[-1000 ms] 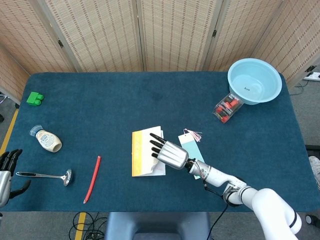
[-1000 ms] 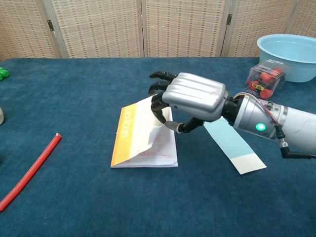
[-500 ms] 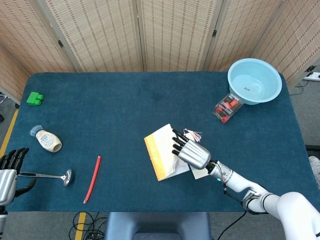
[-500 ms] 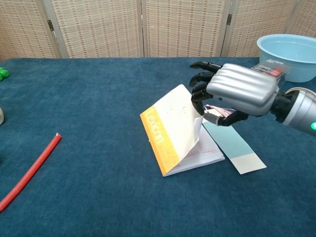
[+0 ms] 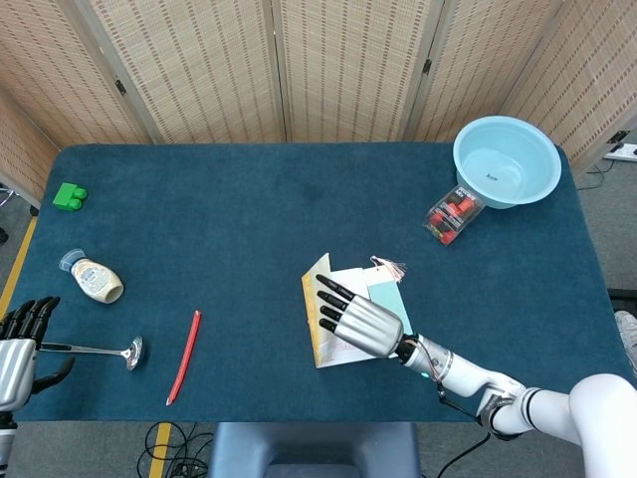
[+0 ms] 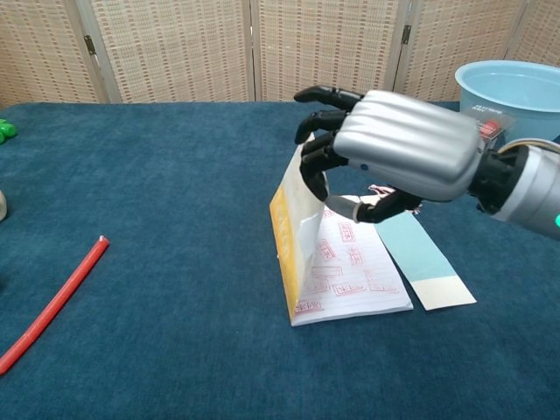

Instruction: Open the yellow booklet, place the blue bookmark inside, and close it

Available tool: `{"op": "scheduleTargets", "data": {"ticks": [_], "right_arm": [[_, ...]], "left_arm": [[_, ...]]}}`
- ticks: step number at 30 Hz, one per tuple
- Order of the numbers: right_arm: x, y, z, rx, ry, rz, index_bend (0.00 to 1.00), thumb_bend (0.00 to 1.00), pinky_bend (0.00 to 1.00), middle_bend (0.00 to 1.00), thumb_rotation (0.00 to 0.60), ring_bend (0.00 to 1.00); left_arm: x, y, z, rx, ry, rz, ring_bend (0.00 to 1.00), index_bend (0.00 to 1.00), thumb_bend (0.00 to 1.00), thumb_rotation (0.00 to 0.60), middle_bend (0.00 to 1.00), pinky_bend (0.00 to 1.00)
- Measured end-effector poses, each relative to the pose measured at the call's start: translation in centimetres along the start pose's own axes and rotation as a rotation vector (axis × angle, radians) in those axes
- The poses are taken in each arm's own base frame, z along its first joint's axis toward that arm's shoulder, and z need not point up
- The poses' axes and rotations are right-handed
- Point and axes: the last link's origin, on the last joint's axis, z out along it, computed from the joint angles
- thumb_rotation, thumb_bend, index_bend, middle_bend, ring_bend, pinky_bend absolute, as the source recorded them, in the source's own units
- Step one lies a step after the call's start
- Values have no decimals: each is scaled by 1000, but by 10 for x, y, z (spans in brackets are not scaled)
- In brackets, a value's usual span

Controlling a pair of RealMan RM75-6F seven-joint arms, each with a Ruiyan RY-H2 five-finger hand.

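Bookmark (image 6: 426, 259) lies beside booklet (image 6: 337, 271), its cover pinched by right hand (image 6: 398, 147) fingers (image 6: 317, 163).

Woven folding screens (image 5: 348, 70) (tan) behind blue-covered table (image 5: 229, 199).

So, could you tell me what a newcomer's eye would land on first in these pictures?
Most striking is the right hand near the table's front middle, holding up the cover of the yellow booklet so its stamped lined pages show. The blue bookmark lies flat just right of the booklet, not yet inside. Far back right sits a light blue basin.
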Motion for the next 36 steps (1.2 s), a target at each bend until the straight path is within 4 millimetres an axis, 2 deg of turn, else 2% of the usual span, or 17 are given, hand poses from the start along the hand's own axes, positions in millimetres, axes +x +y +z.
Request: {"op": "scheduleTargets", "data": {"ticks": [9,15,25,29,30,32,34,36], "right_arm": [[7,-4,59,-2,-8,-52,783,447,77,494,600,253],[9,-7,88,18,-14,-68,783,447,77,495,600,253],[6,-16,128,124,-11,-99,783,413,77,495,600,253],[-1,-22,136,159,-31,-98,777,356,77,478,600,253],[-4,-23,138,166,-39,-102,744,314,77,454,600,251],[-9,-25,141,173,-55,-112,619,238,76,401,600,227],[-15,-26,145,169,-78,-113,387,172,44,302,600,156],[-18,-28,150,155,-97,-103,210,141,15,206,600,94]], "left_arm": [[0,-6,-7,20,-4,-6,107,91,264,600,125,160],[-2,-8,-9,26,-13,-8,107,91,264,600,124,160],[-3,-11,-13,33,-22,-8,107,91,264,600,124,160],[-4,-12,-15,35,-30,-9,107,91,264,600,124,160],[-4,-12,-15,35,-31,-9,107,91,264,600,124,160],[-5,-12,-15,37,-32,-8,107,91,264,600,124,159],[-5,-13,-15,38,-33,-8,107,91,264,600,124,160],[-5,-13,-15,38,-31,-8,107,91,264,600,124,160]]}}
